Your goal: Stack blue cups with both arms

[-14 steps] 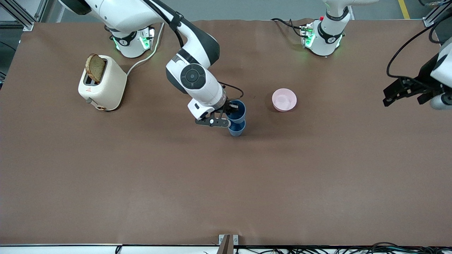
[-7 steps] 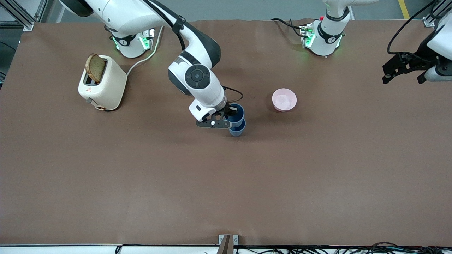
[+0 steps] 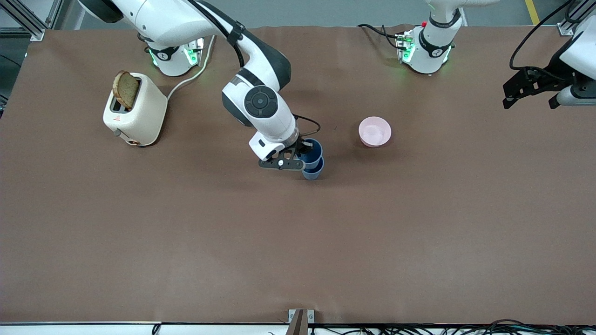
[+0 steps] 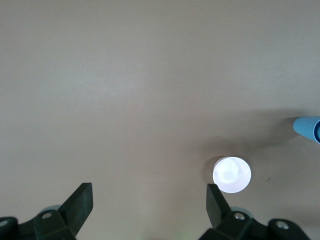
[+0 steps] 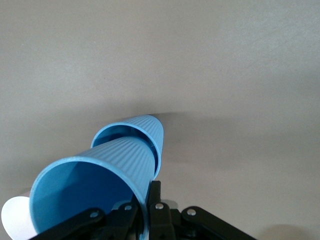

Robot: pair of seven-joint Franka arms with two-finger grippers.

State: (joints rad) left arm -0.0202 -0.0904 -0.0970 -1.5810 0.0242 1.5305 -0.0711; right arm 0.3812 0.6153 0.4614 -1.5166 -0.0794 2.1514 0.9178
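Two blue cups stand nested near the table's middle. The upper cup [image 3: 314,149] sits partly inside the lower cup [image 3: 314,173], which stands on the table. My right gripper [image 3: 303,156] is shut on the upper cup's rim, one finger inside and one outside. The right wrist view shows the upper cup [image 5: 95,185] going into the lower cup [image 5: 146,129], with my right gripper [image 5: 148,202] pinching the wall. My left gripper [image 3: 531,86] is open and empty, up in the air over the left arm's end of the table; its own view [image 4: 148,205] shows spread fingers and a cup's edge [image 4: 307,128].
A pink bowl [image 3: 375,131] stands beside the cups toward the left arm's end; it also shows in the left wrist view [image 4: 231,174]. A cream toaster [image 3: 135,111] with a bread slice [image 3: 125,89] stands at the right arm's end, its cable running to that base.
My right gripper has lowered the upper cup deeper into the lower one. My left arm has drawn back toward the bases' side of the table and then nearly stopped.
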